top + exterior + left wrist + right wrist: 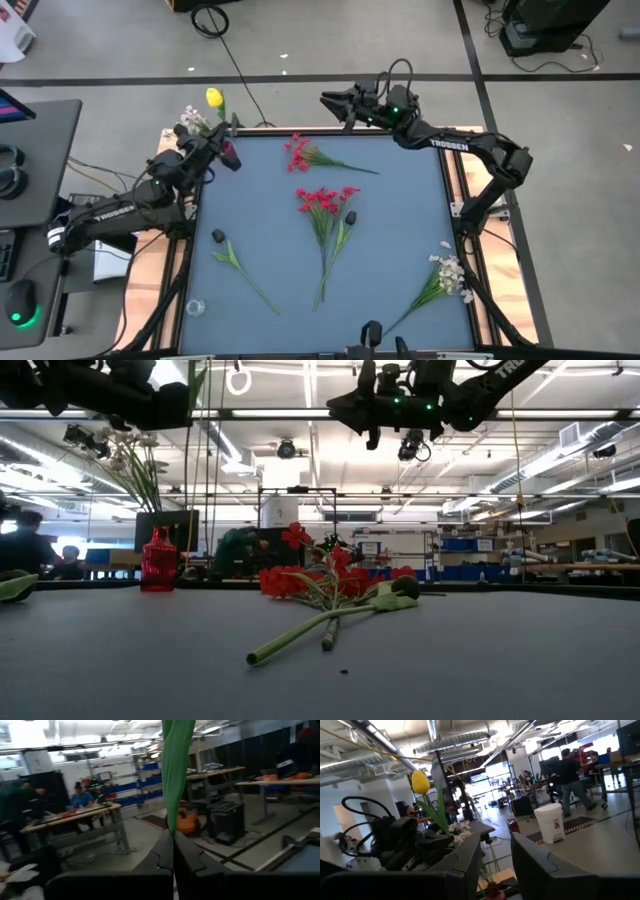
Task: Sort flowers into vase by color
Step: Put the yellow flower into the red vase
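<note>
Flowers: artificial sprigs, spread over the blue surface (pixel 400 240) in the high view; the yellow flower (pixel 214 98) is at the upper left of the frame, off the surface's far-left corner, with pale blossoms beside it.
Left tool (pixel 226 140): at the upper left corner of the surface, fingers shut tight on a green stem or leaf (pixel 176 775) that rises straight out of the closed tips in its wrist view; probably the yellow flower's, though the blossom itself is out of that view.
Right tool (pixel 333 101): at the upper middle of the frame, just beyond the far edge, fingers part open with nothing between them.
Red sprigs: one bunch (pixel 322 200) in the middle, another (pixel 298 152) above it toward the far edge.
White sprig (pixel 448 272): lower right.
Green stem (pixel 240 268): lower left, small dark head at its upper end.
Red vase (pixel 157 563): left of the low view, on the surface's far edge.
Handling: likely very light; thin stems will bend and swing, blossom heads soft and easy to crush.
Where to hold: mid-stem, below the blossoms, where it lies clear of neighbouring stems.
Risk: the crossed stems in the middle may drag each other along.
</note>
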